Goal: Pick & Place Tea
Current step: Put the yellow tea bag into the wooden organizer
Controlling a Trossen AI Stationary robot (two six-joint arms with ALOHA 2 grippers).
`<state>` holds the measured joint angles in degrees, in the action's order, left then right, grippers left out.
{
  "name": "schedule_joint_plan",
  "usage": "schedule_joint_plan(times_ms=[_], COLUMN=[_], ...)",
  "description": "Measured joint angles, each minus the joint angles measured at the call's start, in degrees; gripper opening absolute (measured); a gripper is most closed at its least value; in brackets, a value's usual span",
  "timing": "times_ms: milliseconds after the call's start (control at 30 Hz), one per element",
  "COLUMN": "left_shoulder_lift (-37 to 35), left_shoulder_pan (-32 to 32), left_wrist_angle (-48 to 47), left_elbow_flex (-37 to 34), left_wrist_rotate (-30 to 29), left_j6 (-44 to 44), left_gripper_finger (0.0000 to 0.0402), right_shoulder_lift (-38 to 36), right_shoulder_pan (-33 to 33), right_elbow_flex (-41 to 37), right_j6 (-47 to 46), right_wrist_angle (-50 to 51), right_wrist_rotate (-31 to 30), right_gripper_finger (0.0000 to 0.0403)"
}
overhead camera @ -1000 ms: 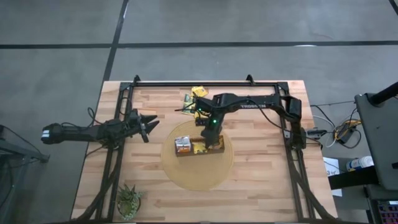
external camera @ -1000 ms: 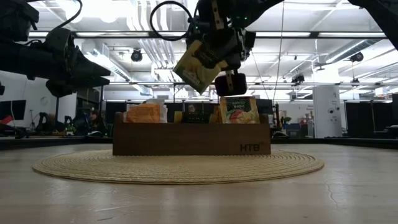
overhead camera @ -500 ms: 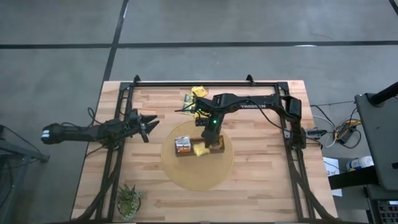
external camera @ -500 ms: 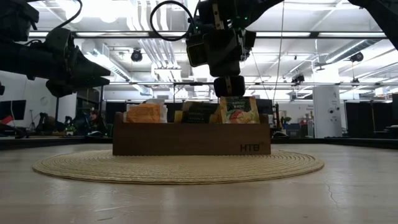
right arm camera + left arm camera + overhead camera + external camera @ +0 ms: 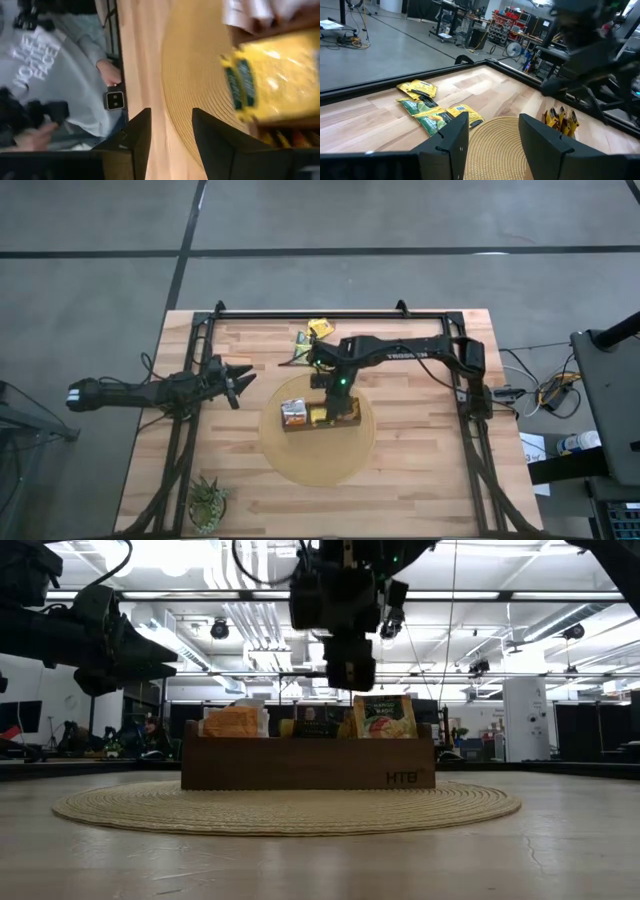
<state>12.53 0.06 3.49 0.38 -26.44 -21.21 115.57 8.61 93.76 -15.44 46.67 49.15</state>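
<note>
Right gripper — fingers apart, nothing between them; poised over middle of box, clear of its rim. Off to the right of fingers in right wrist view: yellow sachet lying in a compartment, tilted, not gripped.

Tea, in box: further sachets standing upright, tops showing above wall in low view — orange at one end, dark one mid-box, green-and-red one beside it.

Tea, not yet placed: loose sachets in a small overlapping cluster flat on table near far edge, well apart from box.

Handling (judged, not measured):
- Light and thin; likely to flex or fold under an off-centre pinch.
- Wrapper probably slick; expect slip or swing if gripped at a corner only.
- Not fragile, but easily creased.
- Flat on wood, little edge to catch. Approach a free edge from above, close across the sachet's thickness, and hold near middle of that edge.
- Overlap in cluster: risk of lifting two. Choose an outer sachet with one side clear.
- For insertion, hold top edge so body hangs vertical into compartment.

Box centred on round woven mat. Left gripper parked off mat at table's left, fingers apart and empty. Plant at near left corner, well clear. Person visible beyond table in right wrist view.
</note>
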Motion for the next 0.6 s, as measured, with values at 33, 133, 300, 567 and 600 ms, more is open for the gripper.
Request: schedule_joint_plan(times_ms=[33, 133, 300, 567, 600], left_shoulder_lift=[0.0, 0.0, 0.0, 0.0, 0.0], left_shoulder_pan=[0.0, 0.0, 0.0, 0.0, 0.0], left_wrist_angle=[0.0, 0.0, 0.0, 0.0, 0.0], left_elbow_flex=[0.0, 0.0, 0.0, 0.0, 0.0], left_wrist_rotate=[0.0, 0.0, 0.0, 0.0, 0.0], left_j6=[0.0, 0.0, 0.0, 0.0, 0.0], left_gripper_finger=[0.0167, 0.0167, 0.0167, 0.0167, 0.0167], right_shoulder_lift=[0.0, 0.0, 0.0, 0.0, 0.0], right_shoulder_pan=[-0.8, -3.5, -8.3, -13.6, -13.8], right_elbow_flex=[0.2, 0.9, 1.6, 0.4, 0.3], right_j6=[1.1, 6.2, 16.0, 19.2, 18.4], right_wrist_angle=[-0.8, -1.9, -2.2, -2.8, -3.0], right_wrist_rotate=[-0.7, -5.0, -24.4, -48.4, -48.6], right_gripper_finger=[0.0141, 0.014, 0.0135, 0.0139, 0.0142])
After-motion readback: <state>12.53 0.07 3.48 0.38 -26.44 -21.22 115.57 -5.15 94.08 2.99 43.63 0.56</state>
